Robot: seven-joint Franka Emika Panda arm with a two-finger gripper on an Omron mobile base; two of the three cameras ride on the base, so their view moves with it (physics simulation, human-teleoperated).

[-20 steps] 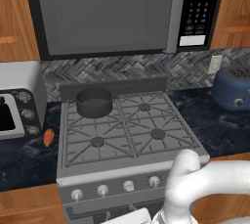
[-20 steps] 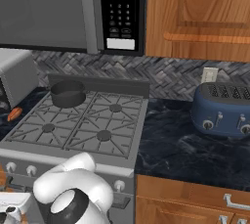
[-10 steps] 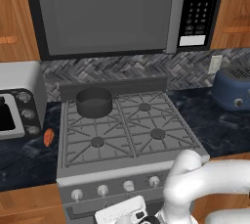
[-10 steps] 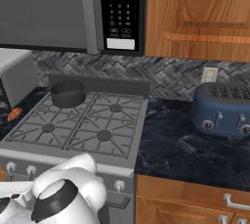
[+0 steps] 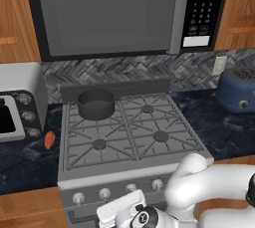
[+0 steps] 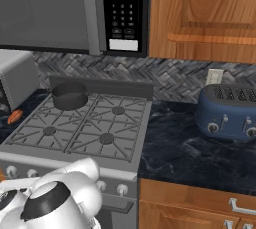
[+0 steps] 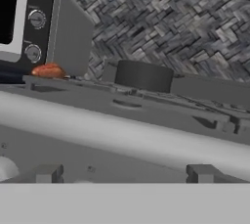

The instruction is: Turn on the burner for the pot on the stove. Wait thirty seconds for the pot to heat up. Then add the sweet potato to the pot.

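The dark-grey pot (image 5: 96, 103) (image 6: 70, 95) (image 7: 144, 76) stands on the rear left grate of the grey stove (image 5: 134, 165) (image 6: 75, 160), hiding its burner. The orange-red sweet potato (image 5: 49, 140) (image 6: 15, 116) (image 7: 49, 70) lies on the dark counter left of the stove. White knobs (image 5: 104, 193) (image 6: 122, 189) line the stove's front. My white hand (image 5: 130, 213) hangs low in front of that knob row. In the hand view my gripper (image 7: 125, 173) is open, its fingertips (image 7: 49, 173) wide apart with nothing between them, facing the stove's front edge (image 7: 122, 130).
A silver toaster oven (image 5: 15, 107) (image 6: 17, 78) (image 7: 29, 22) stands just left of the sweet potato. A blue toaster (image 5: 236, 90) (image 6: 230, 113) sits on the counter to the right. A microwave (image 5: 109, 13) hangs over the stove, and wooden cabinets (image 6: 200, 13) flank it.
The arm has swung higher and to the left in front of the stove, and the hand has risen into the left base view below the knobs. Pot and sweet potato have not moved.
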